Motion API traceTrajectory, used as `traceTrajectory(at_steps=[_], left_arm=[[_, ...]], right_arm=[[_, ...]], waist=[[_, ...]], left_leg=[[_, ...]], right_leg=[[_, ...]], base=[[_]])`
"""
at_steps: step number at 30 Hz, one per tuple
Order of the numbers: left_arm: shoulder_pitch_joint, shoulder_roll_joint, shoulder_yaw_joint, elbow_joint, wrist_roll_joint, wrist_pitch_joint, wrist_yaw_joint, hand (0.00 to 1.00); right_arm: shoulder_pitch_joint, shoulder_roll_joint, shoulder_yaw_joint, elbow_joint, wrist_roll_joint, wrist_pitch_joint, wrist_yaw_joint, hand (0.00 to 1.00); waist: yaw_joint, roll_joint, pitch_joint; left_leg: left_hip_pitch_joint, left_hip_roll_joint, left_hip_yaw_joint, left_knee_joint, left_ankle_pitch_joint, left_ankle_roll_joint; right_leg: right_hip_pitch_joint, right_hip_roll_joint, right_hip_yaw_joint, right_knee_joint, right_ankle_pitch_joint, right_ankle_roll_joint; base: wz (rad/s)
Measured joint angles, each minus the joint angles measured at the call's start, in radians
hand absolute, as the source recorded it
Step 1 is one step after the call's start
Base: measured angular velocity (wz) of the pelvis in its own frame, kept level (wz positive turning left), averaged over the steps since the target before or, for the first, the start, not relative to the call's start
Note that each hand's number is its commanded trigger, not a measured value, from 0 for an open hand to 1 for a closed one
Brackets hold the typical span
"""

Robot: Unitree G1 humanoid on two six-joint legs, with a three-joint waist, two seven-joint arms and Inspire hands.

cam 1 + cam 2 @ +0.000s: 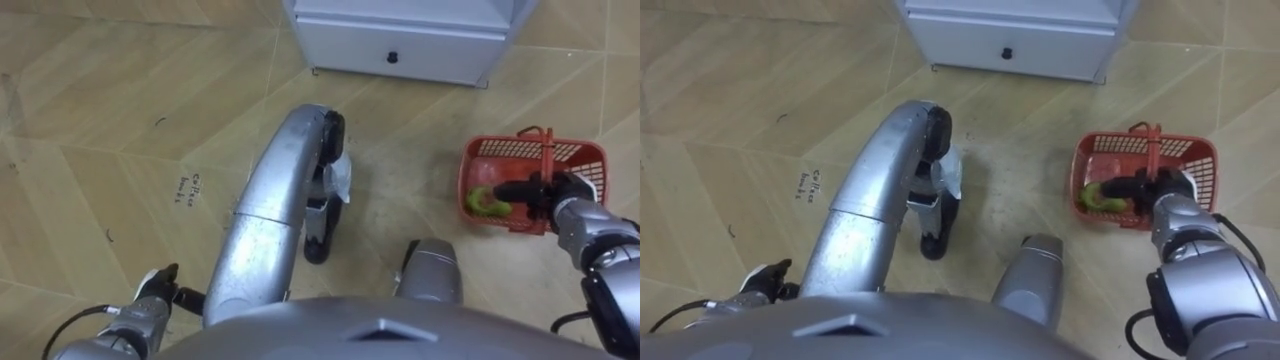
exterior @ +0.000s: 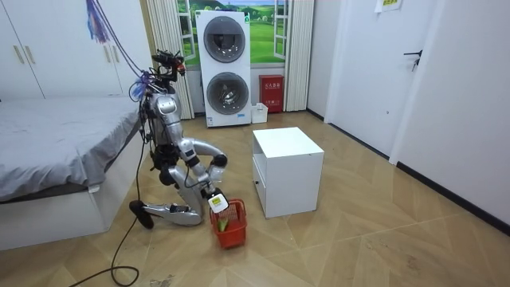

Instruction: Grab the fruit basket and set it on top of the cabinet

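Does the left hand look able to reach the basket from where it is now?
Probably not. The left hand hangs low on the robot's far left, while the basket stands on the floor at its right, with the kneeling legs between. The right hand is at its handle.

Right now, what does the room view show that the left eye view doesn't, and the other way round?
Room view: the robot kneeling between a bed and the white cabinet, with stacked washing machines behind. Left eye view: the cabinet's dark drawer knob, a scribble on the floor, and the left hand low near the floor. Both: the red fruit basket on the floor near the cabinet, with the right hand at its handle.
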Motion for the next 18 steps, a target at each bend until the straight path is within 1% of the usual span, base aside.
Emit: traceTrajectory(at_steps=[1,3,4,6,7,8,9,10,11,12,13,14,15,16,17,18], left_arm=[[-0.013,0.000,0.010,0.001,0.005,0.003,0.000,0.00],[-0.022,0.000,0.037,-0.001,0.011,0.004,-0.004,0.00],[-0.030,0.001,0.053,0.000,0.011,0.005,-0.006,0.00],[-0.047,0.001,0.061,-0.002,0.010,0.005,-0.008,0.00],[-0.062,0.001,0.066,-0.003,0.009,0.005,-0.009,0.00],[-0.075,0.002,0.076,-0.007,0.008,0.006,-0.009,0.00],[-0.084,0.003,0.081,-0.008,0.008,0.007,-0.009,0.00],[-0.105,0.009,0.093,-0.011,0.008,0.008,-0.009,0.00],[-0.122,0.012,0.111,-0.018,0.008,0.007,-0.009,0.00],[-0.128,0.012,0.115,-0.021,0.008,0.006,-0.009,0.00],[-0.134,0.011,0.115,-0.023,0.009,0.006,-0.009,0.00],[-0.133,0.010,0.118,-0.037,0.012,0.007,-0.009,0.00],[-0.131,0.009,0.123,-0.047,0.018,0.008,-0.009,0.00],[-0.125,0.007,0.137,-0.064,0.023,0.009,-0.009,0.00],[-0.120,0.007,0.159,-0.063,0.021,0.009,-0.005,0.00],[-0.100,0.007,0.185,-0.063,0.019,0.014,0.006,0.00]], right_arm=[[-0.001,0.000,0.000,-0.009,-0.004,0.000,0.001,1.00],[-0.001,0.000,-0.004,-0.020,-0.010,0.000,0.010,1.00],[-0.001,0.000,-0.009,-0.036,-0.020,0.001,0.014,1.00],[-0.013,-0.002,-0.010,-0.054,-0.041,0.001,0.015,1.00],[-0.022,-0.001,-0.010,-0.069,-0.041,0.002,0.013,1.00],[-0.023,0.000,-0.009,-0.108,-0.039,0.004,0.010,1.00],[-0.024,0.001,-0.009,-0.132,-0.040,0.005,0.010,1.00],[-0.028,0.004,-0.008,-0.175,-0.040,0.007,0.010,1.00],[-0.031,0.006,-0.008,-0.207,-0.039,0.007,0.009,1.00],[-0.033,0.006,-0.008,-0.221,-0.039,0.007,0.009,1.00],[-0.036,0.007,-0.008,-0.246,-0.039,0.007,0.009,1.00],[-0.037,0.010,-0.009,-0.271,-0.042,0.010,0.010,1.00],[-0.037,0.010,-0.009,-0.285,-0.044,0.013,0.011,1.00],[-0.037,0.010,-0.010,-0.319,-0.049,0.020,0.010,1.00],[-0.037,0.013,-0.011,-0.363,-0.047,0.031,0.011,1.00],[-0.034,0.026,-0.010,-0.402,-0.048,0.044,0.011,1.00]], waist=[[-0.001,-0.004,0.0021],[-0.001,-0.011,0.0035],[-0.002,-0.017,0.0062],[-0.006,-0.024,0.0086],[-0.010,-0.034,0.0126],[-0.018,-0.043,0.0124],[-0.021,-0.045,0.0119],[-0.024,-0.060,0.0166],[-0.026,-0.070,0.0165],[-0.026,-0.072,0.0148],[-0.025,-0.072,0.0139],[-0.025,-0.069,0.0117],[-0.026,-0.068,0.0112],[-0.026,-0.064,0.0085],[-0.020,-0.063,0.0063],[-0.011,-0.057,0.0009]], left_leg=[[0.003,-0.001,-0.002,0.002,0.000,0.000],[0.008,-0.004,-0.005,0.004,-0.001,0.002],[0.015,-0.005,-0.009,0.007,-0.004,0.005],[0.017,-0.011,-0.020,0.013,-0.008,0.005],[0.020,-0.015,-0.021,0.014,-0.008,0.005],[0.024,-0.018,-0.022,0.014,-0.008,0.006],[0.027,-0.018,-0.023,0.014,-0.009,0.008],[0.034,-0.017,-0.025,0.014,-0.011,0.012],[0.040,-0.017,-0.031,0.014,-0.013,0.016],[0.045,-0.017,-0.036,0.013,-0.014,0.018],[0.059,-0.016,-0.047,0.007,-0.016,0.023],[0.083,-0.013,-0.056,-0.017,-0.021,0.033],[0.097,-0.009,-0.058,-0.038,-0.023,0.036],[0.128,-0.005,-0.065,-0.102,-0.024,0.038],[0.170,0.007,-0.066,-0.178,-0.023,0.039],[0.228,0.026,-0.064,-0.256,-0.020,0.043]], right_leg=[[0.001,0.002,0.001,0.000,0.000,0.000],[0.009,0.008,0.000,-0.004,0.000,0.000],[0.018,0.010,-0.002,-0.007,0.000,0.000],[0.032,0.012,-0.005,-0.009,0.000,0.000],[0.039,0.014,-0.005,-0.011,0.000,0.000],[0.046,0.018,-0.006,-0.017,0.000,0.000],[0.049,0.019,-0.007,-0.020,0.000,0.000],[0.055,0.028,-0.006,-0.030,-0.001,0.002],[0.066,0.043,-0.007,-0.049,-0.001,0.002],[0.072,0.053,-0.008,-0.061,-0.001,0.002],[0.088,0.077,-0.009,-0.098,-0.001,0.002],[0.101,0.100,-0.009,-0.153,-0.001,0.002],[0.105,0.110,-0.009,-0.190,-0.001,0.002],[0.107,0.121,-0.011,-0.280,-0.001,0.002],[0.109,0.125,-0.008,-0.387,0.001,0.004],[0.130,0.124,-0.007,-0.509,0.017,0.016]], base=[[0.00],[0.00],[-0.05],[-0.02],[0.00],[0.00],[0.00],[0.00],[0.00],[0.00],[-0.07],[-0.10],[-0.13],[-0.28],[-0.60],[-0.65]])
